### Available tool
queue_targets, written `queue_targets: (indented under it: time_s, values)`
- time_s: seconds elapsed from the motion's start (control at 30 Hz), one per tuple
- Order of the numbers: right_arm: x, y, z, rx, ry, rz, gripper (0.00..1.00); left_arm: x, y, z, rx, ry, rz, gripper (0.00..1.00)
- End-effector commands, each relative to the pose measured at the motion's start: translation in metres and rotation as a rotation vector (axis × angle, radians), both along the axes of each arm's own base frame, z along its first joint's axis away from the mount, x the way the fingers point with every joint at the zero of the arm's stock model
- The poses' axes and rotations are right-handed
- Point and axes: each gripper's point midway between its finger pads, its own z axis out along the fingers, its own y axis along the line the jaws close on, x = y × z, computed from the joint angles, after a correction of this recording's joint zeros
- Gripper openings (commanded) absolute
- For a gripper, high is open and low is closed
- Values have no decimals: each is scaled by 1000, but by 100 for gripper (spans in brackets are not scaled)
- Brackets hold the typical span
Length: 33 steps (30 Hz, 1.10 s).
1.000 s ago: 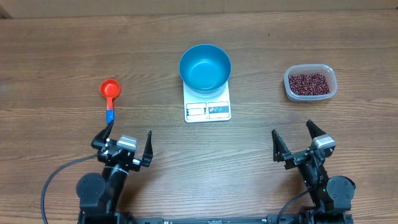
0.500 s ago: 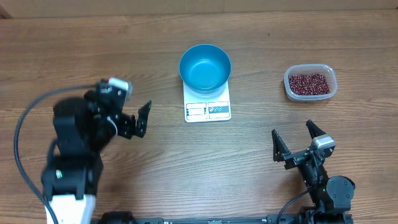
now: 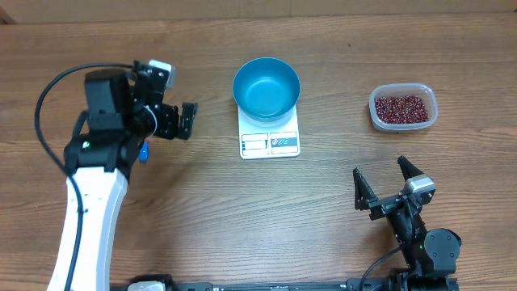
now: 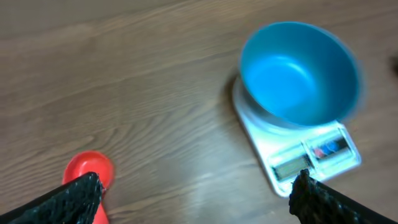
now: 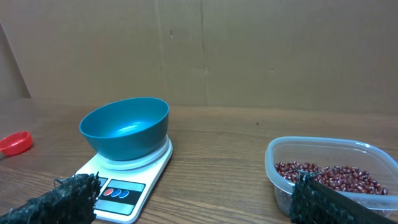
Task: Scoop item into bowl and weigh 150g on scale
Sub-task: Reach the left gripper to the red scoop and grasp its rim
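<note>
Scoop not yet picked up — no beans moved so far.
The left gripper [image 4: 196, 190] hovers wide open and empty over the red scoop [image 4: 87, 168]; the right gripper [image 3: 384, 187] is open and empty too. The beans [image 3: 400, 107] sit in the clear tub [image 3: 374, 115], the empty bowl [image 3: 266, 87] on the scale [image 3: 271, 144] — next, probably, lowering to close on the scoop's handle.

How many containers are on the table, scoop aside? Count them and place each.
2. The teal bowl sits on the white scale at mid-table; the clear tub of beans sits toward the right side, apart from it. None appears hidden.
</note>
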Motion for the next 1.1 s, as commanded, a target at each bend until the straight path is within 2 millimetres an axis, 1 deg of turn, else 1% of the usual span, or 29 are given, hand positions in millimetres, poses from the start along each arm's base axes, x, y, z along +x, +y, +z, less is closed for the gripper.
queue_targets:
  time_s: [0.0,0.07,0.1,0.17,0.23,0.37,0.43,0.5,0.57,0.67,0.77,0.83,0.9,1.07]
  values:
    - [0,0,-1,-2,-7,-5,100,22,36,-29,14,83,220,100]
    - [0,0,-1,-2,-7,-5,100,26,50,-45,15,127,288,97]
    - [0,0,-1,-2,-7,-5,100,29,60,-56,20,150,326,95]
    - [0,0,-1,-2,-7,-5,100,33,74,-70,14,178,375,95]
    - [0,0,-1,-2,-7,-5,100,38,94,-86,9,205,420,95]
    - [0,0,-1,-2,-7,-5,100,45,120,-109,5,231,476,91]
    - [0,0,-1,-2,-7,-5,100,49,130,-119,7,236,492,91]
    - [0,0,-1,-2,-7,-5,100,52,135,-126,12,236,487,91]
    - [0,0,-1,-2,-7,-5,100,58,133,-138,48,234,396,87]
    - [0,0,-1,-2,-7,-5,100,64,135,-145,74,222,363,81]
    - [0,0,-1,-2,-7,-5,100,71,138,-151,73,207,361,75]
    - [0,0,-1,-2,-7,-5,100,73,142,-158,71,209,369,74]
    - [0,0,-1,-2,-7,-5,100,74,149,-170,60,223,379,73]
    - [0,0,-1,-2,-7,-5,100,81,150,-186,32,221,366,70]
